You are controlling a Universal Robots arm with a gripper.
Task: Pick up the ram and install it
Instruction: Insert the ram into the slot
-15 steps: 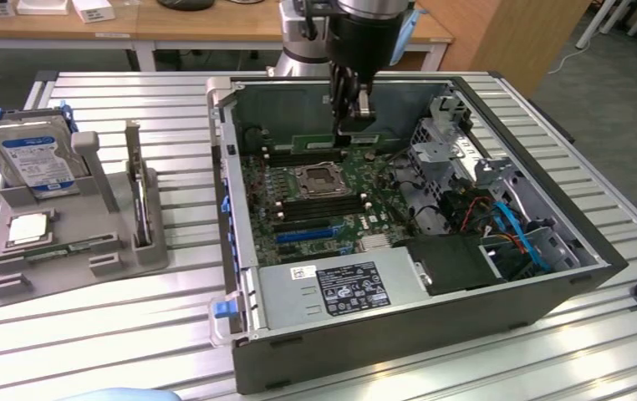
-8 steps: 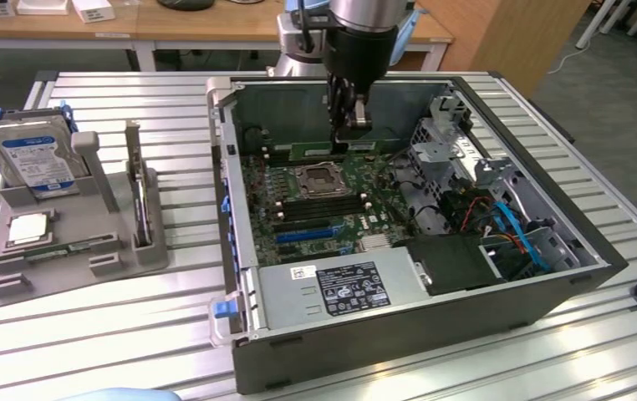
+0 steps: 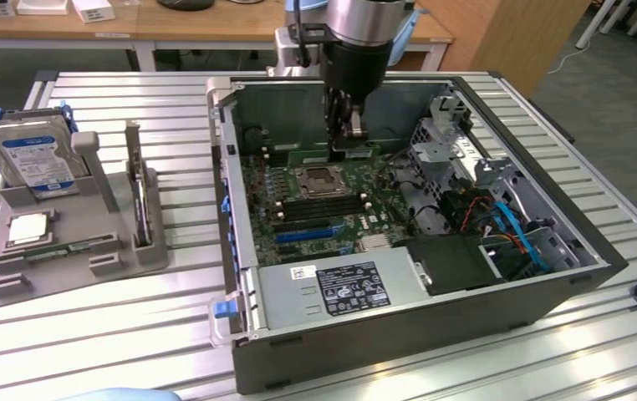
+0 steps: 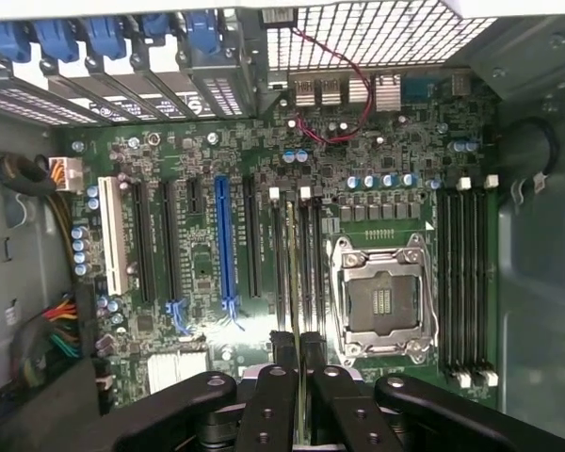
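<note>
Gripper clamped on the long, thin green circuit-board ram stick. The stick sits between the fingertips, held level in the air above black memory slots, beside the silver CPU socket.

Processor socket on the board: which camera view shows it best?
The wrist view: the processor socket faces the camera squarely, its metal frame and centre plain. The exterior view shows the socket at a slant, farther off.

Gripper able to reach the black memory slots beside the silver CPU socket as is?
Likely yes: the gripper, shut on the thin green ram stick, hangs directly above the black memory slots; nothing lies across them.
</note>
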